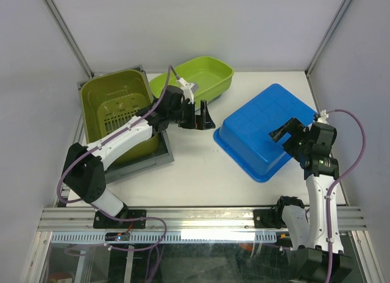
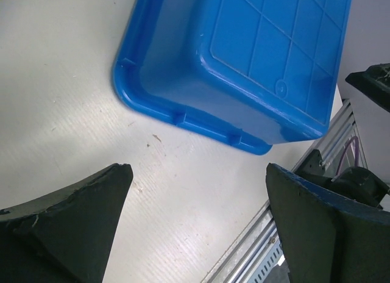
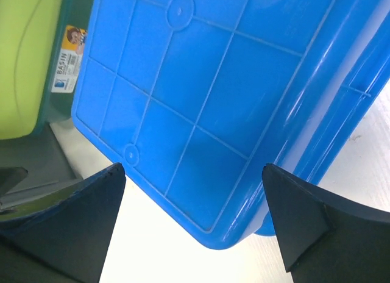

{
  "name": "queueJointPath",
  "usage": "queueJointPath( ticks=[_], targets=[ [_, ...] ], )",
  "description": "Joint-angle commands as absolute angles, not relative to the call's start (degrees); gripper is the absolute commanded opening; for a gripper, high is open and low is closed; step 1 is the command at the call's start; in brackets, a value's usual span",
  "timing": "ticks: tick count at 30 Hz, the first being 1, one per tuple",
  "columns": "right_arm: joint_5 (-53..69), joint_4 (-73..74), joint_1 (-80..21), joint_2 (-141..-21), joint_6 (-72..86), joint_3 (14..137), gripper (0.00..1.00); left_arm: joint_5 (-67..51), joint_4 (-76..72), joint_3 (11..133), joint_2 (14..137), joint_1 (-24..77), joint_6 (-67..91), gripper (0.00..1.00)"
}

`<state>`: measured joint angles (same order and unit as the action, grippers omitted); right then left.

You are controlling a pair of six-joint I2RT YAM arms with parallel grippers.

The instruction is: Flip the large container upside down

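The large blue container lies bottom-up on the right half of the table, its ribbed base facing up. It also shows in the left wrist view and the right wrist view. My right gripper is open and empty, hovering over the base near its right corner. My left gripper is open and empty, above bare table to the left of the container, apart from it.
A tall olive-green basket stands in a grey tray at the left. A shallow lime-green basin sits behind my left gripper. An aluminium rail runs along the near edge. Enclosure walls surround the table.
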<state>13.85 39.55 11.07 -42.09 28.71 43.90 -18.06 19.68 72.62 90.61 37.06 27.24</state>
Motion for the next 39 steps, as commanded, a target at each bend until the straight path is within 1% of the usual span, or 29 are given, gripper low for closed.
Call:
queueJointPath(
  ticks=[1,5,7,11,13,16,18,21,23,26,32,34,37,39],
  targets=[
    [17.31,37.33,11.38,-41.08,26.86,42.58,0.99,-18.6,13.21,71.08,87.56,37.18,29.6,0.99],
    [13.14,39.85,11.34,-41.6,27.53,42.94,0.98,-20.48,12.08,71.73,88.75,37.17,29.61,0.99],
    [10.79,40.83,11.34,-42.1,28.52,43.22,0.96,-20.96,11.96,72.27,89.27,37.18,29.68,0.99],
    [6.77,40.26,11.34,-42.76,30.39,42.6,0.86,-22.1,11.52,73.08,90.15,37.33,29.53,0.99],
    [5.73,39.47,11.39,-43.8,30.41,42.56,0.78,-22.44,11.54,73.97,90.91,37.7,29.09,0.99],
    [4.7,39.11,11.36,-45.41,30.12,43.11,0.76,-22.5,11.73,75.42,92.32,38.47,28.43,0.99],
    [3.53,39.1,11.38,-45.87,30.1,43.51,0.72,-22.48,11.96,76.28,93.19,38.75,28.1,0.99],
    [0.6,39.1,11.34,-45.89,30.51,43.89,0.63,-21.86,12.49,78.36,95.06,39.29,27.38,0.99],
    [-1.65,38.87,11.34,-46.0,30.81,44.11,0.55,-21.61,12.97,80.26,96.62,39.76,26.89,0.99],
    [-3.77,38.04,11.34,-47.58,30.97,44.16,0.53,-21.0,13.14,83.67,99.41,40.3,25.85,0.99],
    [-5.25,35.34,11.51,-53.07,30.56,45.17,0.52,-19.19,13.52,90.63,106.95,40.29,23.57,0.99],
    [-5.35,35.24,11.56,-54.61,30.39,45.84,0.5,-19.07,13.98,92.81,109.47,40.32,23.19,0.99],
    [-7.04,35.49,11.67,-54.92,30.4,46.03,0.43,-20.17,14.2,95.26,112.94,40.51,23.05,0.99],
    [-8.2,35.19,11.9,-54.4,30.22,45.66,0.35,-20.94,14.2,96.49,115.05,41.21,22.59,0.99]
  ],
)
